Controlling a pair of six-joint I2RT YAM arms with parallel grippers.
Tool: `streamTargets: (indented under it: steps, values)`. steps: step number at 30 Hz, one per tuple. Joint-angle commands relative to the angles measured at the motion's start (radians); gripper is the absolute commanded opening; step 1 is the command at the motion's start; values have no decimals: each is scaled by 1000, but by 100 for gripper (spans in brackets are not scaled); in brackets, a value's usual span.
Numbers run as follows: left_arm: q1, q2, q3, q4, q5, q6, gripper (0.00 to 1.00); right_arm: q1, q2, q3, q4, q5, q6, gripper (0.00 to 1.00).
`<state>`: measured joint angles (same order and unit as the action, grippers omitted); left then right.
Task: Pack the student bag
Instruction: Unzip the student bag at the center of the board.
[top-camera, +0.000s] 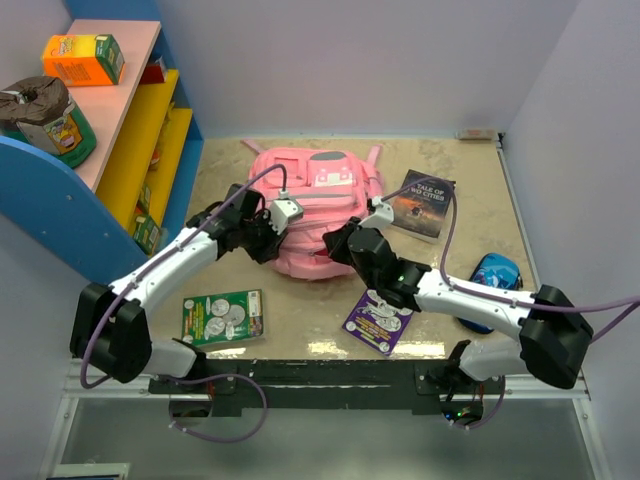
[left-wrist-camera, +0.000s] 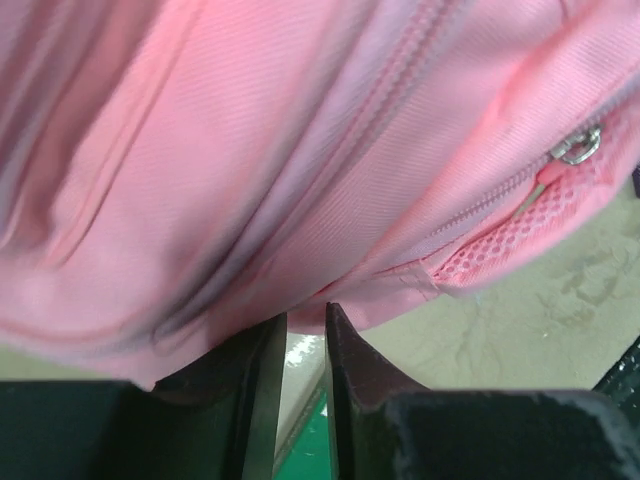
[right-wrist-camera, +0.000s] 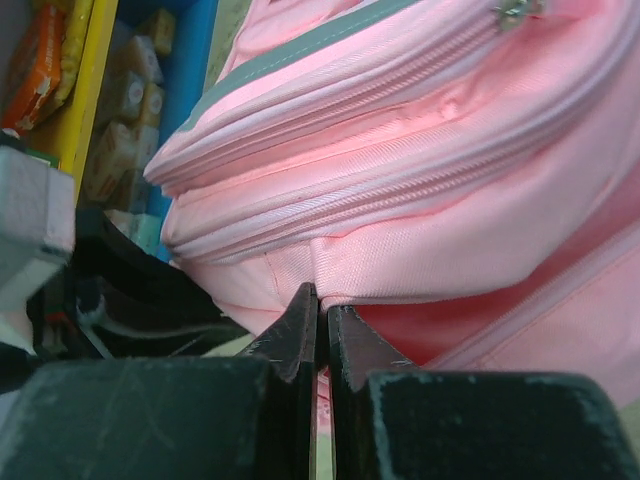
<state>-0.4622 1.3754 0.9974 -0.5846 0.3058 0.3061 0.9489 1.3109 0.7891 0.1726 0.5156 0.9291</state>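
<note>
A dark book (top-camera: 424, 204) lies on the table (top-camera: 300, 312) toward the far right, with a blue pouch (top-camera: 496, 271) near the right edge. A purple booklet (top-camera: 378, 322) and a green booklet (top-camera: 222, 316) lie well apart along the near side. At the left stands a blue, yellow and pink shelf (top-camera: 120, 112), with an orange box (top-camera: 82, 58) and a round container (top-camera: 45, 118) on top.

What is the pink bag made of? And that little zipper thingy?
The bag looks like woven cloth, probably nylon or polyester: matte, with fine ribbed lines and soft folds. The zipper pull looks like metal: silvery and shiny.
</note>
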Motion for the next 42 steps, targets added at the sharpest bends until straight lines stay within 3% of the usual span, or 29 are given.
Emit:
streamTargets:
  steps: [1, 5, 9, 19, 24, 27, 35, 42]
  values:
    - [36, -13, 64, 79, 7, -7, 31, 19, -1, 15, 119, 9, 37, 0]
    - [34, -67, 61, 34, 136, -22, 40, 25, 79, 65, 182, -41, 37, 0]
    - [33, -130, 7, 45, 219, -53, 44, 44, 169, 168, 191, -71, 10, 0]
    - [30, -111, -80, 112, 171, -122, 47, 64, 222, 208, 211, -52, 10, 0]
    - [30, -133, -97, 141, 141, -197, 57, 65, 232, 226, 217, -49, 2, 0]
    - [30, -157, -124, 170, 127, -228, 59, 65, 255, 246, 223, -60, 2, 0]
    - [23, -115, -151, 242, 3, -278, 57, 73, 274, 285, 234, -80, 8, 0]
    - [22, -145, -138, 290, -73, -300, 48, 79, 257, 259, 234, -91, 8, 0]
